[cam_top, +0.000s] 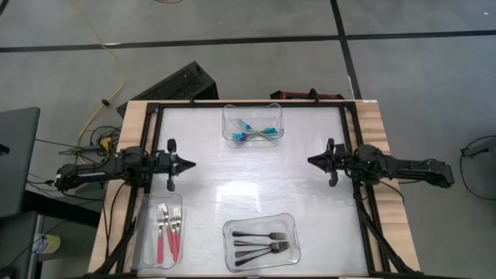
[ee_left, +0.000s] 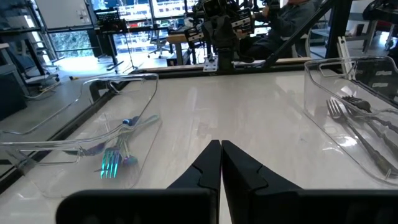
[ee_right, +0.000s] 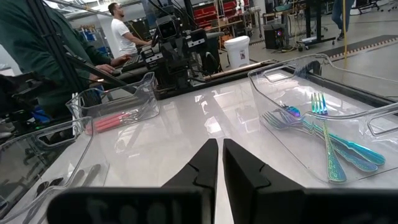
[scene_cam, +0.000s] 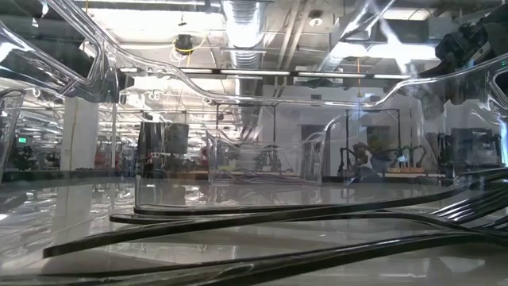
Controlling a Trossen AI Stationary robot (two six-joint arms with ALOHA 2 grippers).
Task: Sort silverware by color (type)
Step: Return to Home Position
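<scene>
Teal-blue forks lie in a clear bin at the far middle; they also show in the left wrist view and the right wrist view. Red-handled forks lie in a clear bin at the near left. Black forks lie in a clear bin at the near middle; they fill the low view. My left gripper is shut and empty at the table's left. My right gripper is shut and empty at the table's right.
The white tabletop between the two grippers lies bare. A black frame runs round the table. People stand beyond the table in the right wrist view.
</scene>
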